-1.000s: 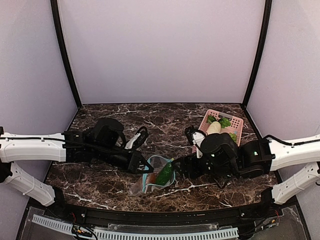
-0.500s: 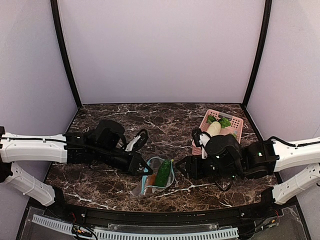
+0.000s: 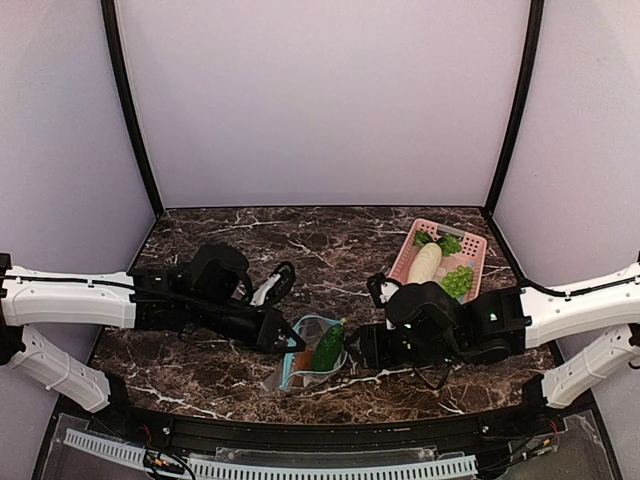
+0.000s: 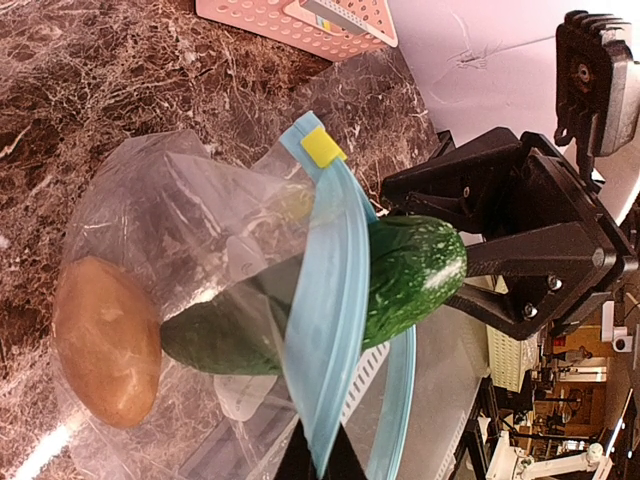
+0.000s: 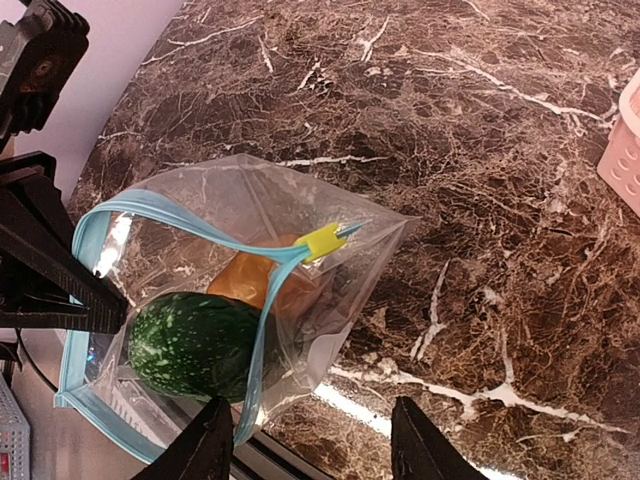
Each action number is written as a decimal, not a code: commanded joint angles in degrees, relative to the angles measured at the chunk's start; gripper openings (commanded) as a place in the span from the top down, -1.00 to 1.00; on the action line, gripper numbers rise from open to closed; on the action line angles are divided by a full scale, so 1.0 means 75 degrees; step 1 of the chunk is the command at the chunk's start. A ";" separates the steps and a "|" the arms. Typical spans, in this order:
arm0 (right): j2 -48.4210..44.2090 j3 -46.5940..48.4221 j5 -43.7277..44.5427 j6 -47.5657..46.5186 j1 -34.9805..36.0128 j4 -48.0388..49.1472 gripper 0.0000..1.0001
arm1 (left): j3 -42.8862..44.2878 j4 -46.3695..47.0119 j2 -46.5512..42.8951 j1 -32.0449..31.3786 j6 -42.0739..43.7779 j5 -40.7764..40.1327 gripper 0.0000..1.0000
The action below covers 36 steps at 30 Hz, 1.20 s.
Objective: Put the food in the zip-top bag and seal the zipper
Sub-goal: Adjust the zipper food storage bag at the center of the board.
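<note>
— Where is everything?
— On the marble table (image 3: 200, 375), close to the near edge and about midway along it. The pink basket (image 3: 408, 250) of spare vegetables sits by the far right corner. The left gripper (image 4: 320, 462) is clamped on the rim of the zip-top bag (image 5: 270, 195) and holds the mouth open.
— And the other arm?
— The right gripper (image 5: 310, 420) hangs just beside the mouth, fingers spread, nothing between them.
— Is the food in?
— Partly. The green cucumber (image 5: 190, 345) lies across the mouth with its blunt end poking out past the zipper (image 4: 335, 300). The brown-orange lump (image 4: 105, 340) is down at the bottom.
— So what could go wrong?
— The seal, I'd guess. Unless the cucumber is pushed deeper, the strip closes on it and gapes. A hard shove could drag the thin plastic out of the left pinch, or slide the whole bag toward the near edge. And the yellow slider (image 5: 324, 241) is tiny, easy to miss
</note>
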 commanded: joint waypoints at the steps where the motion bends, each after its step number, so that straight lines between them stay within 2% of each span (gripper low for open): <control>1: 0.0133 0.0153 -0.0094 0.0058 -0.0033 0.0354 -0.03 | -0.0126 0.0056 -0.0124 0.0036 -0.0032 0.0118 0.99; 12: 0.0767 0.0368 -0.0156 0.0082 -0.0035 0.0507 0.16 | -0.0164 0.0078 -0.0153 0.0035 -0.0025 0.0132 0.99; 14: 0.0853 0.0428 -0.0140 0.0100 -0.0028 0.0541 0.35 | -0.0172 0.0084 -0.0144 0.0037 -0.0029 0.0146 0.99; 18: 0.0861 0.0568 -0.0109 0.0061 -0.0021 0.0649 0.99 | -0.0173 0.0081 -0.0153 0.0039 0.0031 0.0197 0.99; 20: 0.0753 0.0592 -0.0102 -0.0123 0.0004 0.0900 1.00 | -0.0116 0.0031 -0.0192 0.0039 0.0130 0.0167 0.95; 22: 0.0586 0.0517 -0.0103 -0.0375 0.0040 0.1303 1.00 | 0.0009 -0.0164 -0.0269 0.0028 0.0336 0.0033 0.68; 23: 0.0503 0.0465 -0.0127 -0.0480 0.0038 0.1511 1.00 | 0.0114 -0.0323 -0.0305 0.0029 0.0487 -0.0023 0.42; 24: 0.0425 0.0402 -0.0145 -0.0571 0.0043 0.1713 1.00 | 0.0173 -0.0471 -0.0368 0.0024 0.0663 -0.0147 0.31; 25: 0.0375 0.0357 -0.0149 -0.0624 0.0044 0.1860 1.00 | 0.0284 -0.0546 -0.0408 0.0027 0.0746 -0.0212 0.09; 27: 0.0299 0.0279 -0.0152 -0.0689 0.0043 0.2033 1.00 | 0.0439 -0.0746 -0.0517 0.0027 0.0994 -0.0375 -0.20; 30: 0.0291 0.0215 -0.0214 -0.0708 0.0042 0.2174 1.00 | 0.0584 -0.0985 -0.0671 0.0030 0.1338 -0.0605 -0.47; 36: 0.0258 0.0002 -0.0337 -0.0582 0.0043 0.2408 1.00 | 0.0545 -0.0917 -0.0882 0.0022 0.1545 -0.0729 -0.57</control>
